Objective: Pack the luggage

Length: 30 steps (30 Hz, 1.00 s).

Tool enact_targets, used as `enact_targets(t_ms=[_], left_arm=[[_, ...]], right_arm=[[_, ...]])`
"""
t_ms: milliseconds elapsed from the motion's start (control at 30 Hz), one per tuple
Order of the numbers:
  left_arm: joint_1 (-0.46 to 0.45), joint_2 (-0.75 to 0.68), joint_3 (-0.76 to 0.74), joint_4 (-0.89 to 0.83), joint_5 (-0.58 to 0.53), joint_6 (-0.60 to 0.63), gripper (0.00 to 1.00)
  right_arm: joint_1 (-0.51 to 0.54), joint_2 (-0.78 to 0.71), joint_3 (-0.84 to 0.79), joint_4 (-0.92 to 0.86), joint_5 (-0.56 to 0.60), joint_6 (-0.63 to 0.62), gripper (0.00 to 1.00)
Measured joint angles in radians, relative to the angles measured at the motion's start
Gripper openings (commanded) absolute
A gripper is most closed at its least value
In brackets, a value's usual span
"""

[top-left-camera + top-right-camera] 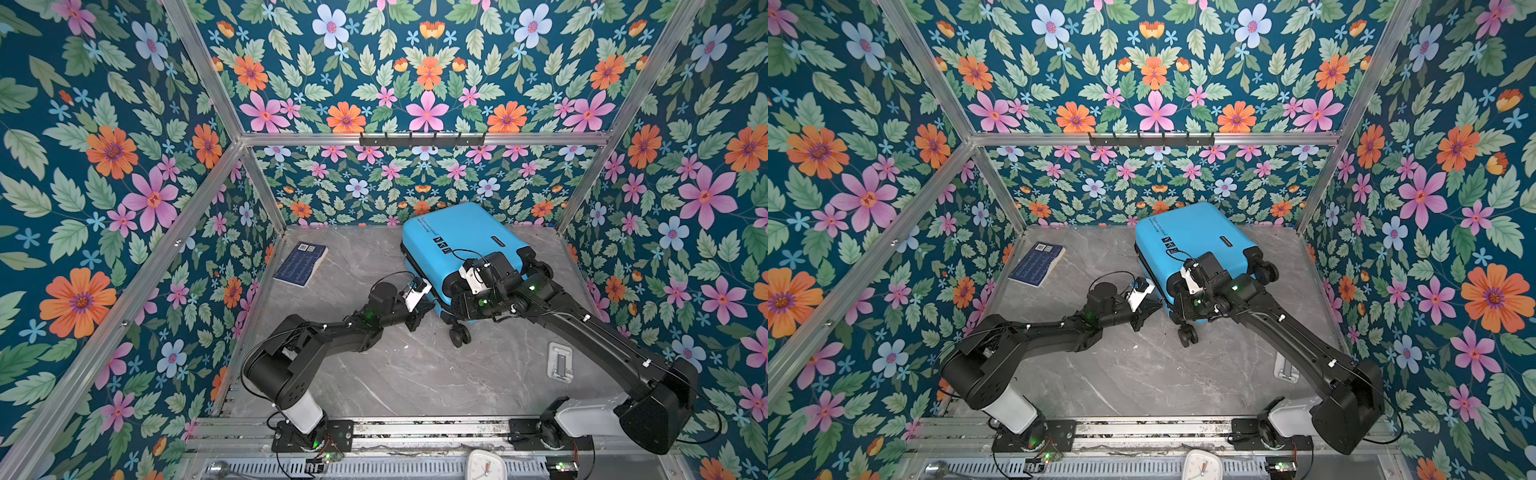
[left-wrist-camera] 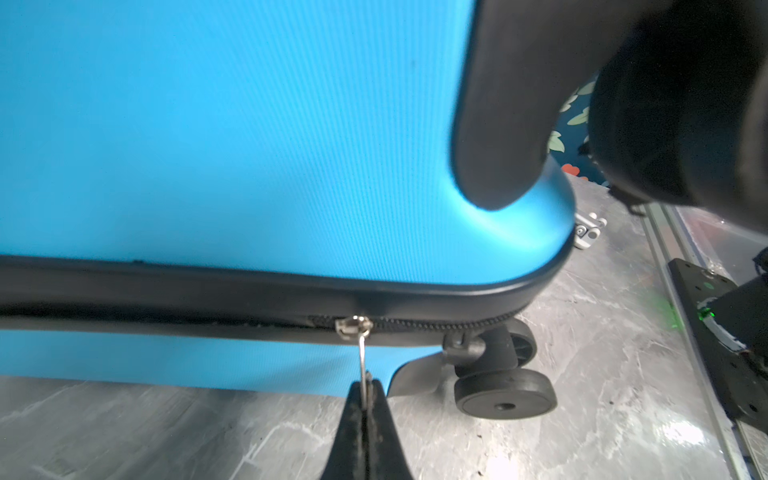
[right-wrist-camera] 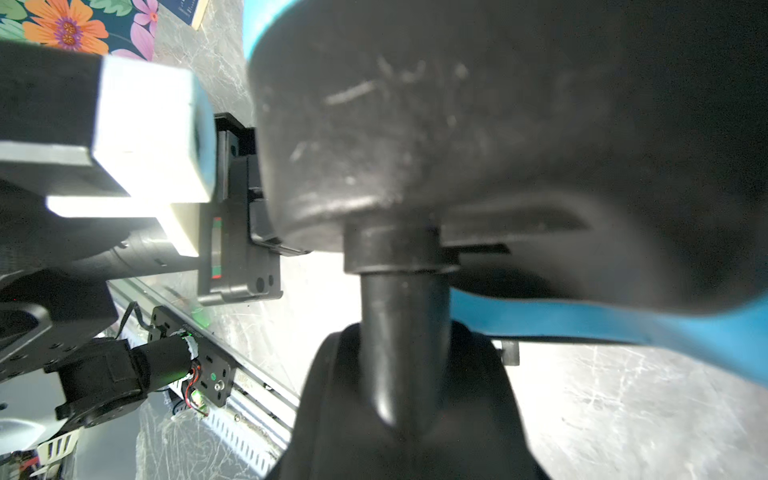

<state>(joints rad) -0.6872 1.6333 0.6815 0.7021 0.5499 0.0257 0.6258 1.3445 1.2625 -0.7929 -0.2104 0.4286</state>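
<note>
At the near edge a white clock (image 1: 485, 464) is seen lying by the rail, & a small white bracket (image 1: 560, 361) is set on the marble table (image 1: 415, 374) near-right, both well apart from the work. Mid-table, the left gripper (image 2: 365, 386) is clenched on the zipper pull (image 2: 363, 353), the thin metal tab being pinched between the tips, w/ the slider (image 2: 353, 324) just short of the near-left wheel (image 2: 505, 397). The right gripper (image 3: 405, 365) appears clamped round a black caster stem (image 3: 405, 299) at the near end of the case, so the shell is judged to be braced while the zip is worked. The luggage (image 1: 457, 237) is laid flat, lid down, right of centre & toward the far wall, wheels pointing near. In the left wrist view the teeth are meshed from the slider toward the wheel corner, while a dark gap is shown on the other side, running toward the far end. Zip work is thus taken as the step in hand. Whether it's closing or opening can't be settled, tho a blue book (image 1: 300, 264) is left out far-left, well apart from the case. For the next move a steady pull along the seam is called for, w/ the tab held in line w/ the track & the stem gripped firmly so the case isn't dragged or spun.
</note>
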Motion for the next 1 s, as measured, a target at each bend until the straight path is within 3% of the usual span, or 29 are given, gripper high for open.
enact_targets(t_ms=[633,1000], left_arm=[[-0.061,-0.055,0.024,-0.125,-0.079,-0.006,0.0],[-0.084,-0.069,0.006,-0.1,-0.103,-0.098,0.0]], right_arm=[[0.001,0.042,0.073,-0.093,0.005,-0.01,0.0],[0.001,0.075,0.104,-0.129,-0.021,-0.018,0.0]])
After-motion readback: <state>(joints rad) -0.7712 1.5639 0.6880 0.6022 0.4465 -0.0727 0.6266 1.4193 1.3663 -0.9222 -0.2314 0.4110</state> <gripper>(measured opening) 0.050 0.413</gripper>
